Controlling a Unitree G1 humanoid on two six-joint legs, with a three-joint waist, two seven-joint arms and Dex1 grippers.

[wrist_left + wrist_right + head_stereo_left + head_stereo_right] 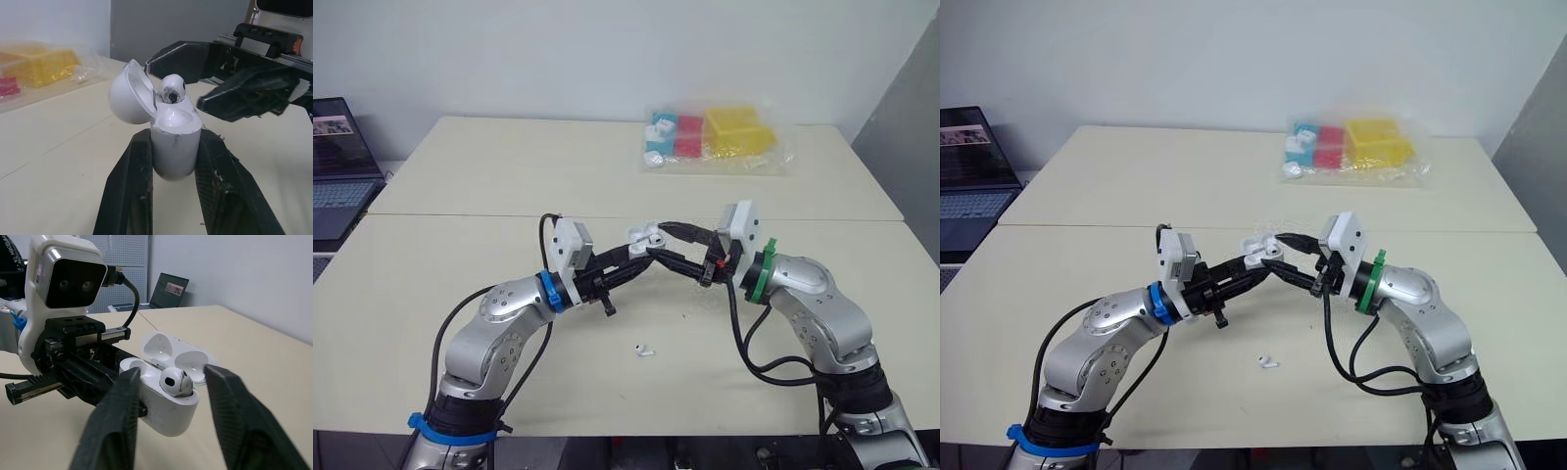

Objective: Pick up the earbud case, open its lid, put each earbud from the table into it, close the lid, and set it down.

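Left wrist view: left gripper (175, 139) pinches the open earbud case (176, 154); right gripper (173, 376) spread around it.

Laptop (337, 166), bagged coloured blocks (720, 137)

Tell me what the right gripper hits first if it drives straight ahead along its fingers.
Most likely the earbud case, lid open, held by the left gripper. The right gripper is open and lines up on it, so the case body and the seated earbud should come first; depth is unclear.
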